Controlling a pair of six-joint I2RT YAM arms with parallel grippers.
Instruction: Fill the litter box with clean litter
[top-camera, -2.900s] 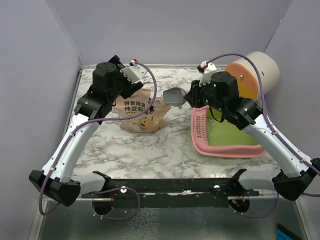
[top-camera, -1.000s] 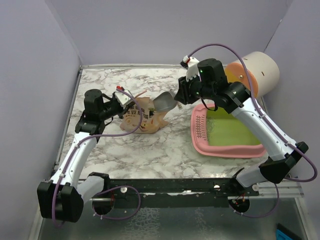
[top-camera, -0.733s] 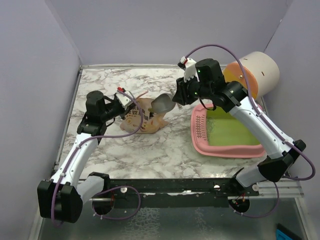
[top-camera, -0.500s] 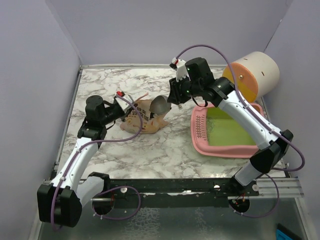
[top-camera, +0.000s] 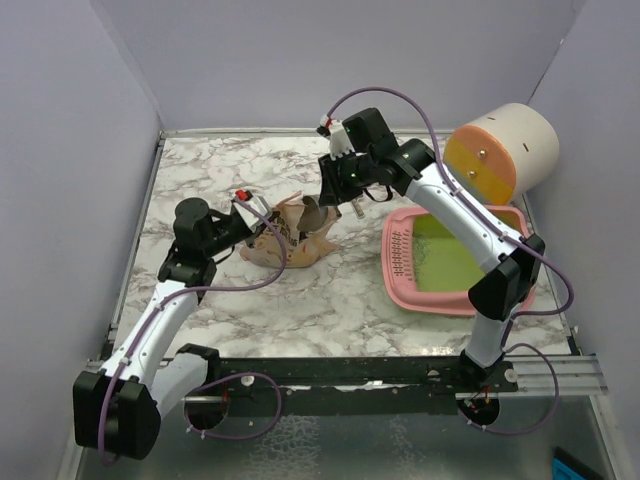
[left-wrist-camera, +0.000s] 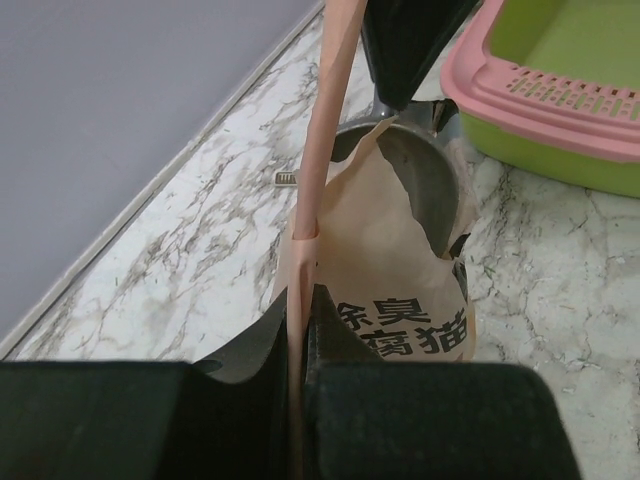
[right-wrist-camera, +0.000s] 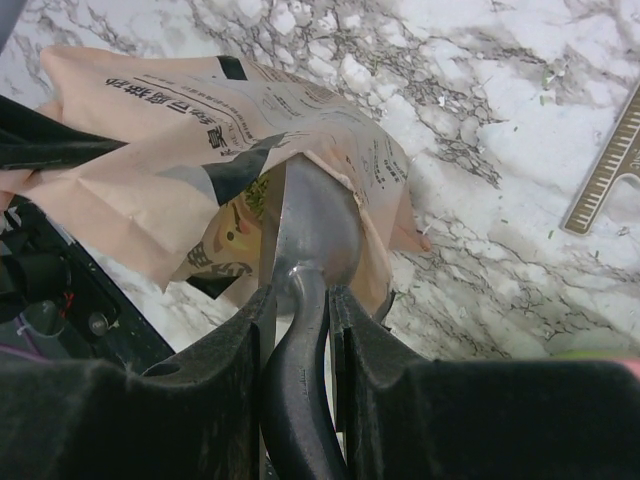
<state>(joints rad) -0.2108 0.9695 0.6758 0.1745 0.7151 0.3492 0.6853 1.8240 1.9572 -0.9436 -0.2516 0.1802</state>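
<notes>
Right gripper (right-wrist-camera: 300, 322) is clamping the scoop (right-wrist-camera: 312, 228) inside the bag (right-wrist-camera: 140, 110), beside litter (right-wrist-camera: 254, 196); left gripper (left-wrist-camera: 300, 335) is pinching the bag.

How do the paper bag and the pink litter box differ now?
The bag is crumpled tan paper; the litter box is smooth pink plastic. The left gripper pinches the bag, and the scoop is in its mouth; no gripper holds the litter box. Both rest on the marble table.
</notes>
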